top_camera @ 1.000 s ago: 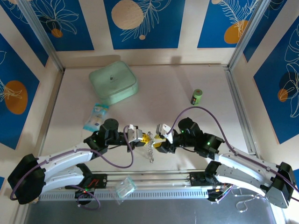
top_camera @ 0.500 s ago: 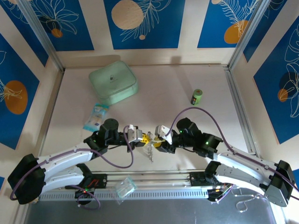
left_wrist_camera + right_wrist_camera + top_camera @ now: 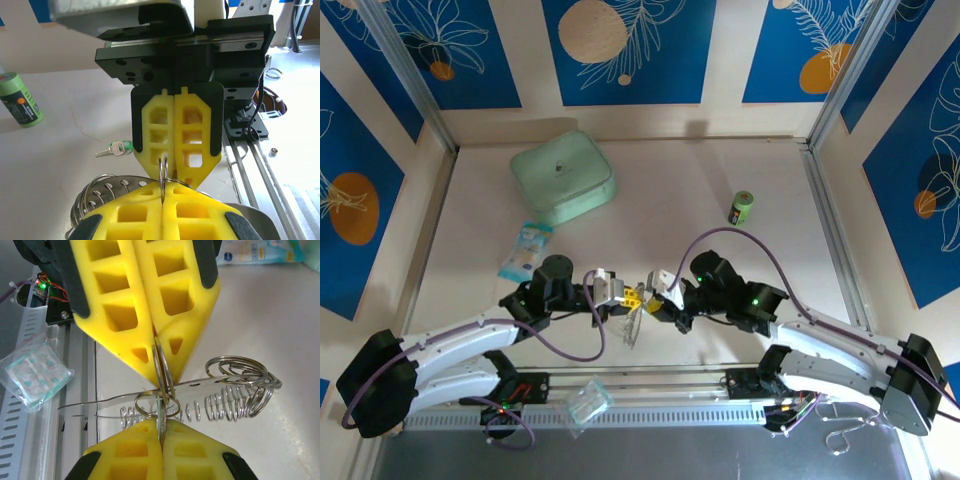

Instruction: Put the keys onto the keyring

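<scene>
Blue leaf-patterned walls ring a pale table (image 3: 720, 170). Toward its far left sits a mint-green box (image 3: 562, 178), lid closed, contents hidden; a green can (image 3: 742, 208) stands upright at far right. Near the front edge the left gripper (image 3: 635, 297) and right gripper (image 3: 651, 303) meet tip to tip. Between them is the keyring (image 3: 220, 405), its coiled length lying crosswise to the fingers and, seen from above, trailing toward the near edge. Both pairs of jaws are pressed together, each pinching a thin wire loop of it. A small key (image 3: 116, 148) lies flat on the table beyond, green head to the right, blade pointing left toward the can
</scene>
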Robot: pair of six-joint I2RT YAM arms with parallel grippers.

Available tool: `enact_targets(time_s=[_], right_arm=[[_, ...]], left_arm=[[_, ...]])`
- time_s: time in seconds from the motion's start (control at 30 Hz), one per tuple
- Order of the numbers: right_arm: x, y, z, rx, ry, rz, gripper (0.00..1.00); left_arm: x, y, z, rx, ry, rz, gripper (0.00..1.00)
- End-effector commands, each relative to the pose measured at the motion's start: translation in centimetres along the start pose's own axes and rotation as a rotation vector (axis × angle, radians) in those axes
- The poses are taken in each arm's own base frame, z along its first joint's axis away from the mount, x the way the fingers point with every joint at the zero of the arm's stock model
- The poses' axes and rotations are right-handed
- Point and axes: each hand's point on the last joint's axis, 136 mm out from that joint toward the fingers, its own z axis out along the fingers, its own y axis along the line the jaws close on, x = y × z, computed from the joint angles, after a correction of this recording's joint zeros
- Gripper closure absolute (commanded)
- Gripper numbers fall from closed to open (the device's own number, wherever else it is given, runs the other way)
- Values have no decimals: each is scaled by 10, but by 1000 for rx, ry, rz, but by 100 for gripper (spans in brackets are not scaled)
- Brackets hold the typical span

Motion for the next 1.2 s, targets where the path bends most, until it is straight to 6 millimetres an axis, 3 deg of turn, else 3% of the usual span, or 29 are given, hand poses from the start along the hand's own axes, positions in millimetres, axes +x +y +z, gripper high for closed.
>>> enact_targets(time_s=[0.0,0.1,0.17,0.23,0.37,0.63,0.93,1.1,1.17], right_arm=[[0,6,2,-37,24,32,100],[-7,4,-4,-12,-12,19,96],[-9,3,-11,13,-33,4,76],[-10,5,-18,27,-46,-17,67],[-16,6,-32,47,-92,-47,65],[-49,4,-33,40,-224,-67,71],[-46,-3,-20,41,-196,-45,78],[-44,2,-15,8,-183,-43,89],[-42,3,-15,-3,-170,-51,99]], left_arm=[[-28,-5,-4,24,-99,71,100],[-27,-6,-4,25,-93,81,100],[-25,-6,-4,24,-87,85,100],[-24,-6,-5,23,-85,90,100],[-24,-6,-4,26,-89,93,100],[-26,-7,-4,29,-100,90,100],[-27,-9,-5,40,-107,96,100],[-28,-9,-4,40,-114,97,100],[-27,-5,-4,21,-107,90,100]])
